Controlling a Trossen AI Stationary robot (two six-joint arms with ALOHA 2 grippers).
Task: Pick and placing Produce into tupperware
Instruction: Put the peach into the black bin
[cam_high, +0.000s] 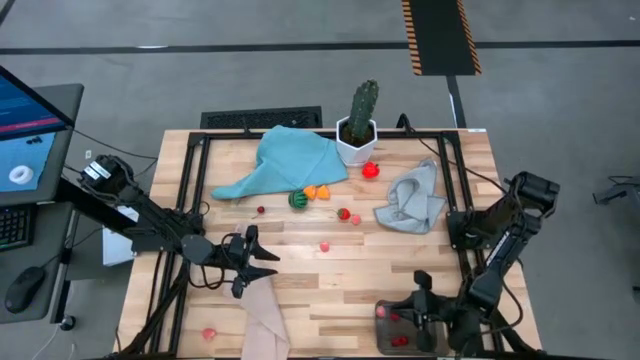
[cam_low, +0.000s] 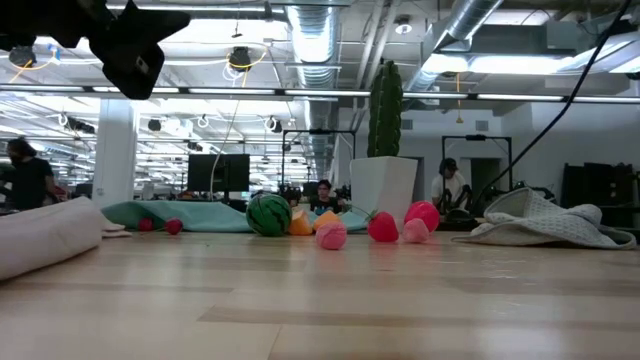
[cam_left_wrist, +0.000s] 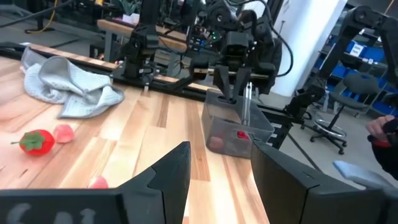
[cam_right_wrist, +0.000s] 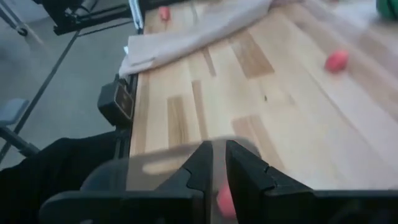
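Bright, even light falls from long ceiling lamps (cam_low: 300, 92). Shadows on the wooden table (cam_high: 330, 285) are soft. The right gripper (cam_right_wrist: 217, 177) looks blurry up close, and so does the floor behind it

Light wooden slatted table (cam_high: 330, 285). Teal cloth (cam_high: 285, 160); grey cloth (cam_high: 412, 198); beige cloth (cam_high: 263, 318). Green-and-dark striped ball (cam_high: 297, 199). Orange pieces (cam_high: 317, 191). Red strawberry, green top (cam_left_wrist: 35, 142). Green cactus, white hexagonal pot (cam_high: 358, 122).
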